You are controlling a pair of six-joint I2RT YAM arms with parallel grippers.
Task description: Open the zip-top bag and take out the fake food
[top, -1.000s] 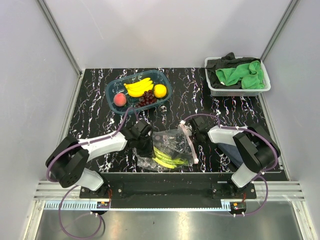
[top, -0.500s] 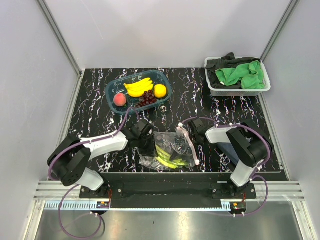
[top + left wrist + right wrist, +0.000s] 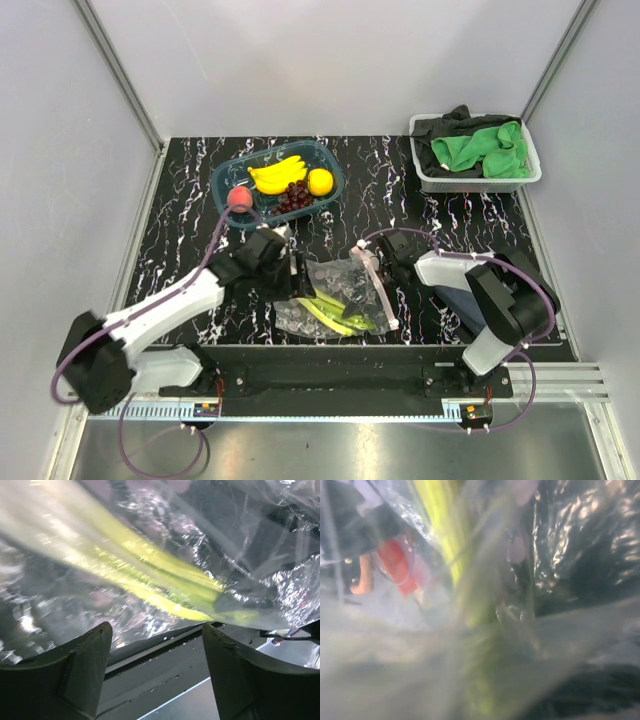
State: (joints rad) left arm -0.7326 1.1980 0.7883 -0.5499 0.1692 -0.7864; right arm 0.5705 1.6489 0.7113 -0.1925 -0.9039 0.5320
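We're starting left of the zip-top bag [image 3: 338,292]. The blue-tinted tray [image 3: 226,172] is sitting beyond it and off to its left, well apart, holding the banana bunch [image 3: 277,173], lemon [image 3: 320,181], grapes [image 3: 292,198] and peach [image 3: 239,197]. The left arm's cable is crossing right by the peach, so that spot is getting hard to read.

The left gripper [image 3: 294,272] is sitting right at the bag's left edge. In its wrist view the fingers [image 3: 82,652] are standing wide apart with nothing between them, so it's released.

The bag itself is lying crinkled close to the table's [image 3: 180,250] near edge, with the leek [image 3: 335,312] showing through as blurry yellow-green streaks. Bare tabletop is showing between the bag and the tray.

At the bag's right edge, the right gripper [image 3: 384,262] is sitting against the pink zip strip [image 3: 380,295]. Its wrist camera is getting smothered in plastic, so we can't tell whether those jaws are clenched or loose.

Far beyond the bag to its right, the basket [image 3: 478,180] of cloths [image 3: 485,150] is hugging the corner.
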